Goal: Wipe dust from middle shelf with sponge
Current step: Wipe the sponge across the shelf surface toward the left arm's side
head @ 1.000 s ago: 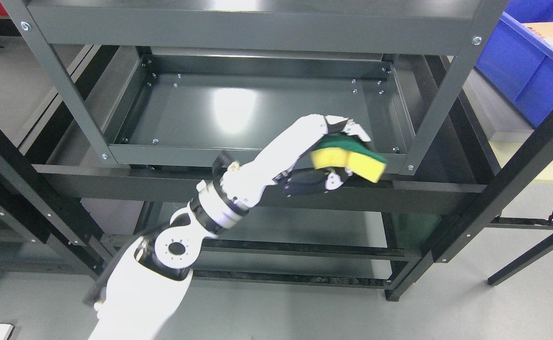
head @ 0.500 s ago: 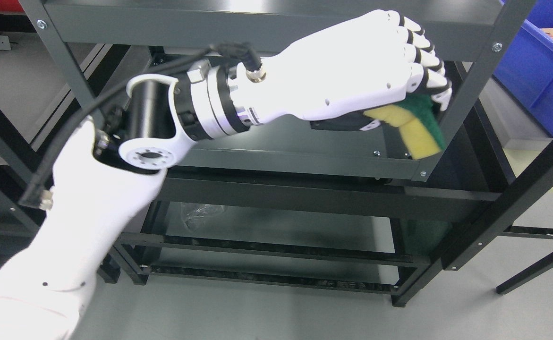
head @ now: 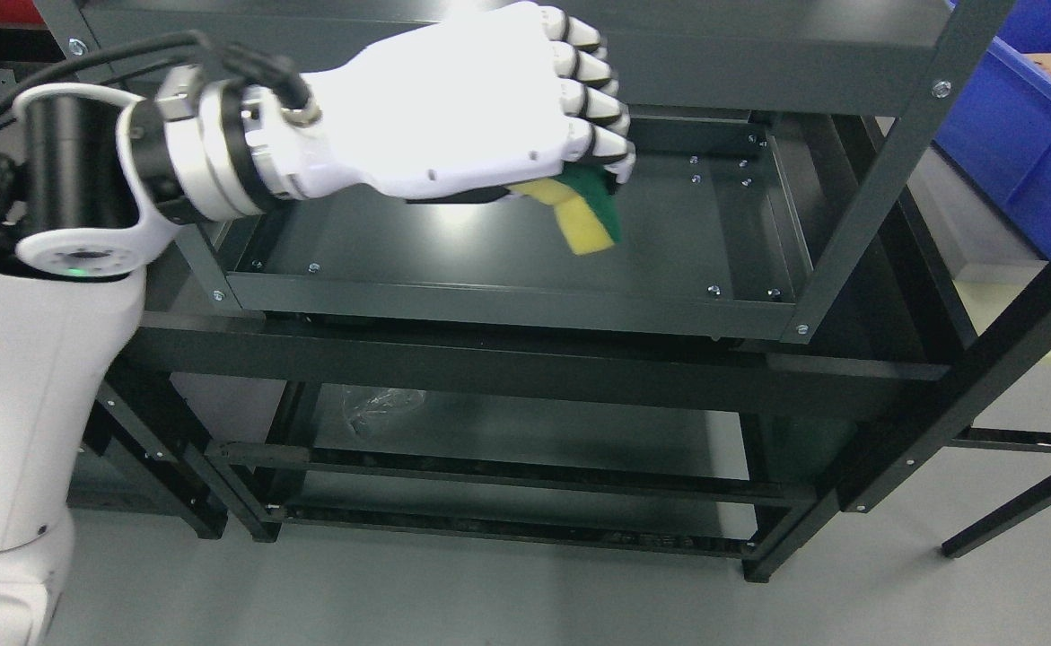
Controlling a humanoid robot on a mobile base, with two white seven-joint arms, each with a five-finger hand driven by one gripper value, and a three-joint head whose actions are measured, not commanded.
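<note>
Head view shows just one arm. It comes in from the left side, so it is the left hand (head: pixel 471 108). The white fingers (head: pixel 592 90) are curled tight around the sponge (head: pixel 583 211), which is yellow with a green side. Most of the sponge is tucked under the hand, and one corner pokes out below the fingers, pointing down.

From up here, the hand and sponge sit over the middle shelf (head: pixel 453 238), a dark grey metal tray with a low rim and small screws at the corners. The hand is closer to the camera than the tray. I cannot tell if the sponge touches the shelf floor or hangs just above it. It looks a bit tilted, not flat.

The right hand is not in the picture. A blue bin (head: pixel 1028 135) stands off to the right, well apart from the shelf.

To wipe well, I think the hand should bring the sponge down until a wide face lies flat on the tray. Then it should slide in long, even rows from one side to the other, with soft and steady pushing. It should go slow near the rim and the posts so the fingers do not bump them, and it should reach into the corners, where dust can hide.
</note>
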